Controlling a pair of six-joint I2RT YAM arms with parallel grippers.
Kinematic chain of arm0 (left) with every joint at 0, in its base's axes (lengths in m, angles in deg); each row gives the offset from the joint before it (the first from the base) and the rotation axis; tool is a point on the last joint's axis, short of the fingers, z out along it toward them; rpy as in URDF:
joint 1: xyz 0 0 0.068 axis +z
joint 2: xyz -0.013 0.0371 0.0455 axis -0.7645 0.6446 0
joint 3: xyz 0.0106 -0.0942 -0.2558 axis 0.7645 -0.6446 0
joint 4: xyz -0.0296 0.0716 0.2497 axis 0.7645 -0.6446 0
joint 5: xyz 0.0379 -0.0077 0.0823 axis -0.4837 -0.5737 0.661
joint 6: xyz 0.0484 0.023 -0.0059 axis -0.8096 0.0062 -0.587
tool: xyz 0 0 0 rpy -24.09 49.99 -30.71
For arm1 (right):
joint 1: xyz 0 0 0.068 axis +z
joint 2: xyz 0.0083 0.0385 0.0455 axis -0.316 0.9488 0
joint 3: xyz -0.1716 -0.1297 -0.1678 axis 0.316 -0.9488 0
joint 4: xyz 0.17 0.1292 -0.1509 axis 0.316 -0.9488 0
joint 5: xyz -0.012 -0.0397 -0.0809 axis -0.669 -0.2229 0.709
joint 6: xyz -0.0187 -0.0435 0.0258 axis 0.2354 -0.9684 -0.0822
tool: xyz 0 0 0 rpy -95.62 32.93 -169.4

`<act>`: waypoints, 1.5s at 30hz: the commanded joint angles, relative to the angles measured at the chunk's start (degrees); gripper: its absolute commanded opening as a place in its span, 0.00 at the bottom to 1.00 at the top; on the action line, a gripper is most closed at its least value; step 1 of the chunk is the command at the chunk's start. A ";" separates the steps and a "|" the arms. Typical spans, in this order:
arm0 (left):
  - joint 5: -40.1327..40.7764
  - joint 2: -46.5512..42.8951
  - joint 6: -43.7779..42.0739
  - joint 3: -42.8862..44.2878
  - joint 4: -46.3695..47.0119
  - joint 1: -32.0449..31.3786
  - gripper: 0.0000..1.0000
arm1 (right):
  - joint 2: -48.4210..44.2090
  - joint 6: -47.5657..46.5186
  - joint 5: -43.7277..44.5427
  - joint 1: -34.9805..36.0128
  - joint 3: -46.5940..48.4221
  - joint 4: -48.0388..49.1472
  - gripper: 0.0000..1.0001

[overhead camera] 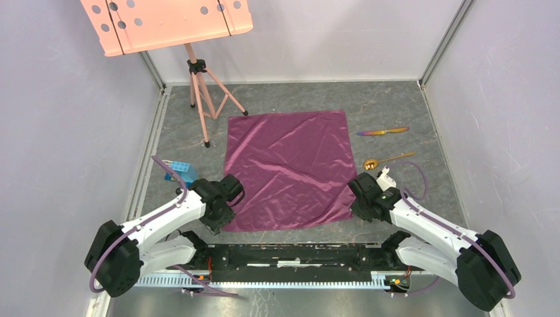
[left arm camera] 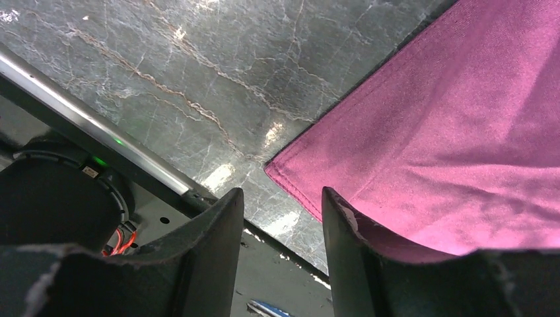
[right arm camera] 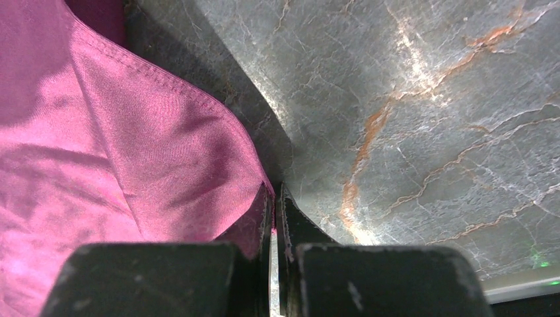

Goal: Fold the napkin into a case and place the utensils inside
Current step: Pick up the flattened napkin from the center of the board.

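The plum-purple napkin [overhead camera: 287, 168] lies spread flat as a square on the grey marble table. My left gripper [overhead camera: 223, 221] hovers at its near-left corner. In the left wrist view the gripper [left arm camera: 282, 195] is open, and the napkin's hemmed corner [left arm camera: 310, 178] lies just beyond the tips with nothing between them. My right gripper [overhead camera: 354, 208] is at the near-right corner. In the right wrist view the gripper [right arm camera: 274, 193] is shut on the napkin's edge [right arm camera: 218, 152], which rises slightly off the table. The iridescent knife [overhead camera: 383, 131] and gold spoon [overhead camera: 388, 160] lie right of the cloth.
A small blue block [overhead camera: 179, 171] sits left of the napkin, close to my left arm. A pink tripod stand [overhead camera: 201, 92] with a perforated pink board [overhead camera: 165, 20] stands at the back left. Pale walls enclose the table on three sides.
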 commanded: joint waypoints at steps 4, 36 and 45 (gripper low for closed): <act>3.43 1.23 3.22 -1.34 3.46 -0.17 0.54 | 0.20 -0.21 1.70 -0.26 -2.58 -1.46 0.00; 8.14 -1.86 9.14 -4.76 7.30 -0.09 0.18 | -2.59 0.62 0.80 -0.25 -1.74 -2.73 0.00; 12.70 -19.83 2.74 -0.01 5.55 0.13 0.02 | -11.21 -13.95 1.86 -0.22 -1.95 8.36 0.00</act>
